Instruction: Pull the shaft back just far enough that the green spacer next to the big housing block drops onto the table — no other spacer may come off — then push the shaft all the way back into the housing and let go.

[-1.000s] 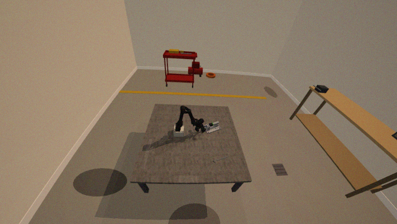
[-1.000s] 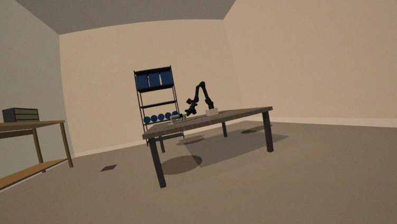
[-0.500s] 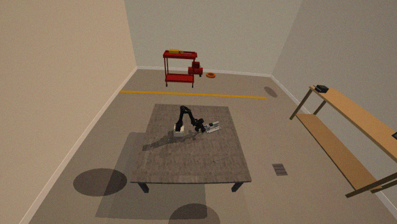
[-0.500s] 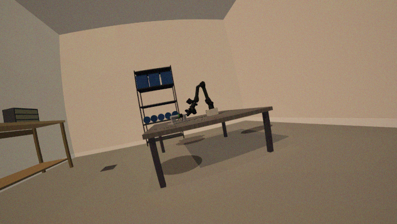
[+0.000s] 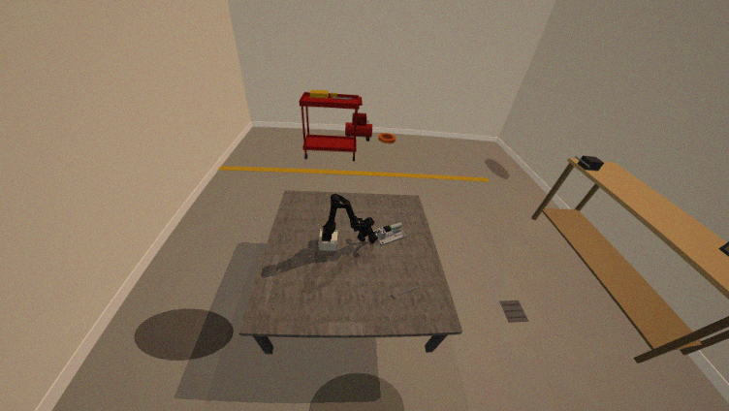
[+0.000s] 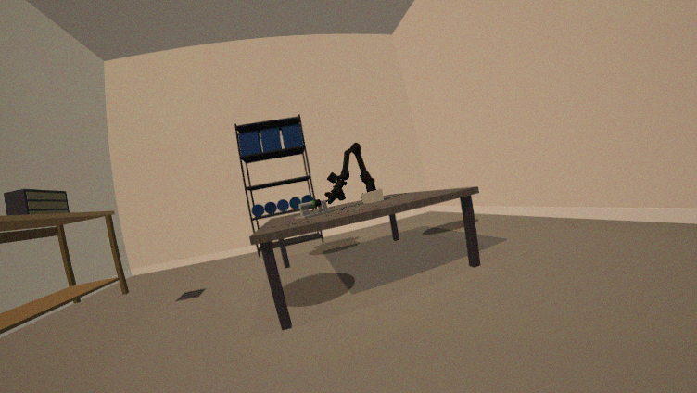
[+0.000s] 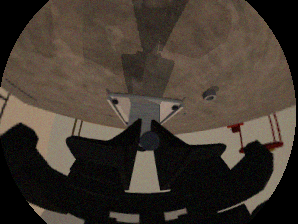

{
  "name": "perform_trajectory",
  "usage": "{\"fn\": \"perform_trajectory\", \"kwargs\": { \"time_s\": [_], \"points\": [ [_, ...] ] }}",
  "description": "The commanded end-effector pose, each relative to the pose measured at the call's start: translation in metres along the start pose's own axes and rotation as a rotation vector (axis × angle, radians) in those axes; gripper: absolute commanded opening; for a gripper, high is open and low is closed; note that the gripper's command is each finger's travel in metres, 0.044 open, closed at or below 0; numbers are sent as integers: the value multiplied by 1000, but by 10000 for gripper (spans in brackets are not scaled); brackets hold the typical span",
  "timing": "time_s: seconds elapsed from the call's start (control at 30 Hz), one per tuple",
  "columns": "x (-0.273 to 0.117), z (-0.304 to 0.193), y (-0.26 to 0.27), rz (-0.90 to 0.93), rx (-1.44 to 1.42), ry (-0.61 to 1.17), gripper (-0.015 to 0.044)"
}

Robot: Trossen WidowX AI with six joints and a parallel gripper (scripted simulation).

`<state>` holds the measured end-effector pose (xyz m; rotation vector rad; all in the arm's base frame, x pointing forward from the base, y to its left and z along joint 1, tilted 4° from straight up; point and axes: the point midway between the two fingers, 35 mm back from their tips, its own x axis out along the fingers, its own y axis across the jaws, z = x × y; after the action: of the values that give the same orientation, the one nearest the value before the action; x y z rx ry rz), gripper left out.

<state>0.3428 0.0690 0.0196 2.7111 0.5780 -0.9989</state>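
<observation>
My gripper [image 5: 375, 237] [image 6: 328, 200] [image 7: 145, 121] is shut on the shaft, whose round dark end [image 7: 149, 141] shows between the fingers in the wrist view. The pale fixture's base plate [image 5: 393, 237] lies on the table. The big light housing block [image 5: 397, 226] [image 6: 305, 208] stands at the fixture's end away from the arm. The green spacer [image 5: 391, 227] [image 6: 313, 203] shows as a small green band beside the housing, up at shaft height, not on the table. Dark parts lie beside it along the shaft. The other spacers are too small to tell apart. The fingers hide part of the shaft.
The table [image 5: 352, 300] [image 6: 410, 201] carries the arm's white base [image 5: 328, 244] [image 6: 372, 196]. A small grey round part [image 7: 210, 94] lies beside the fixture in the wrist view. A thin rod-like thing [image 5: 408, 291] lies near the table's front right.
</observation>
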Motion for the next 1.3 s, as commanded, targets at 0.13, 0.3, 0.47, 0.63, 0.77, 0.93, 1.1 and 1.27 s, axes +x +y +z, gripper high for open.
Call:
{"fn": "perform_trajectory", "kwargs": {
  "time_s": [0.13,0.3,0.47,0.63,0.77,0.93,1.1,1.27],
  "points": [
    [-1,1,-1,-4,-5,-1,0],
    [-1,2,-1,-4,-5,-1,0],
    [-2,2,-1,-4,-5,-1,0],
    [-2,2,-1,-4,-5,-1,0],
    [-2,3,-1,-4,-5,-1,0],
    [-3,3,-1,-4,-5,-1,0],
    [-3,4,-1,-4,-5,-1,0],
    [-4,4,-1,-4,-5,-1,0]
  ]
}}
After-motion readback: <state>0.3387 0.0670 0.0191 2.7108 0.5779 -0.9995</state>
